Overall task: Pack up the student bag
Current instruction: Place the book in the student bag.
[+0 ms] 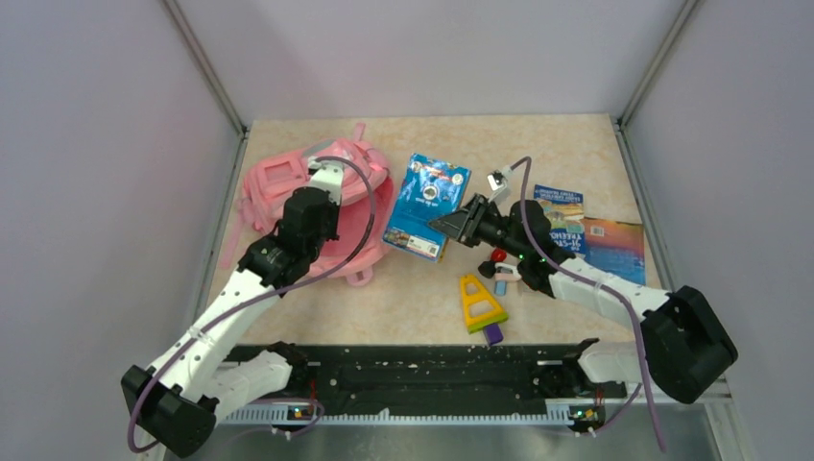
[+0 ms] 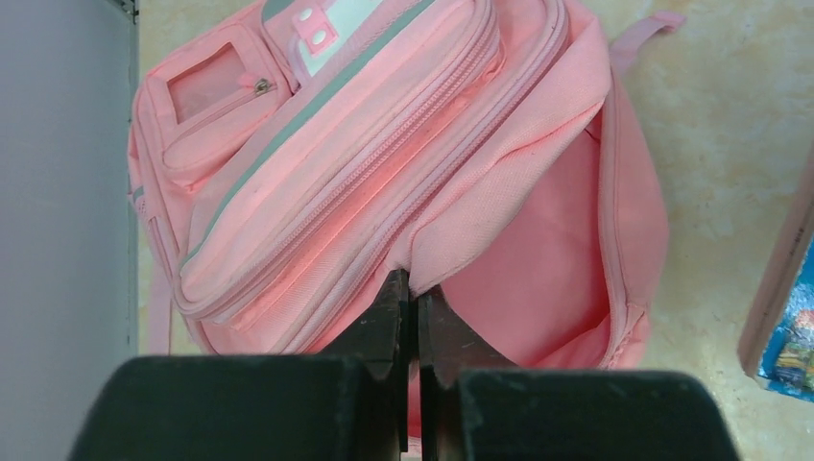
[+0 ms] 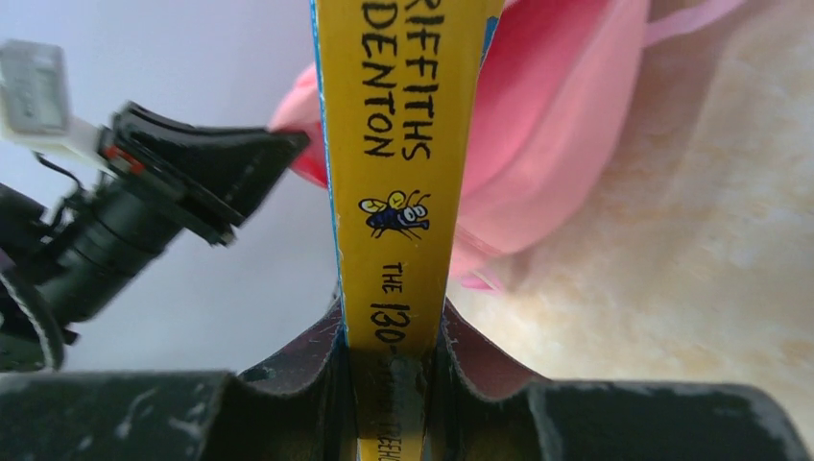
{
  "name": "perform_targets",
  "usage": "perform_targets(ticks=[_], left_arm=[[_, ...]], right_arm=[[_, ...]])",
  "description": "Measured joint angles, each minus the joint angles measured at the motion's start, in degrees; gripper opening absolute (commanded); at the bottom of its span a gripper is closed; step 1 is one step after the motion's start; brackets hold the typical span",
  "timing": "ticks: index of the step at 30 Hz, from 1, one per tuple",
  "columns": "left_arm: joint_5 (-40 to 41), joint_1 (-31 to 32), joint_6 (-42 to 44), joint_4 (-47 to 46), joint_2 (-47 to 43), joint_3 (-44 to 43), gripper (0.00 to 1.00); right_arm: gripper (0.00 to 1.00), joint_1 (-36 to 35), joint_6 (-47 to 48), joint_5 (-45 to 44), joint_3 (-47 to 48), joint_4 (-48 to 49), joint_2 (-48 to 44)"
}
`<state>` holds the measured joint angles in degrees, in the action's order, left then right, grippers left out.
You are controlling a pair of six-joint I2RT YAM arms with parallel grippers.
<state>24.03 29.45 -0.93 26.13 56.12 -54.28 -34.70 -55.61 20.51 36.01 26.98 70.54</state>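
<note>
One student bag (image 2: pixel 384 144): left gripper (image 2: pixel 411 285) pinches its opening flap. Right gripper (image 3: pixel 392 327) clamps one book (image 3: pixel 394 144) by the spine. Two other books (image 1: pixel 614 248) lie flat.

Robot lab test cell, not a home or shop. Landmark: the black mounting rail (image 1: pixel 432 376) along the near edge. Two white-and-black arms, left arm (image 1: pixel 226 312) and right arm (image 1: pixel 600 288), are bolted near its ends, with purple cables (image 1: pixel 357 197) looped along them (hanging loose). Beyond the rail is a beige marbled tabletop (image 1: pixel 403 307). Plain pale panels (image 1: pixel 432 48) box it in behind and on both sides, with metal corner posts (image 1: pixel 206 67) between them.
</note>
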Motion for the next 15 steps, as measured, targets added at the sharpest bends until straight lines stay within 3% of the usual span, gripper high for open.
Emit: perform_targets(ticks=[9,15], left_arm=[[-3.04,-0.02,-0.13,-0.52,-0.28,1.20,0.00],[-3.72,-0.04,-0.59,-0.98,-0.48,1.40,0.00]], right_arm=[[0.00,-5.57,-12.07,-7.54,0.02,22.16,13.97],[0.00,-8.31,-17.84,-7.82,0.02,28.59,24.81]])
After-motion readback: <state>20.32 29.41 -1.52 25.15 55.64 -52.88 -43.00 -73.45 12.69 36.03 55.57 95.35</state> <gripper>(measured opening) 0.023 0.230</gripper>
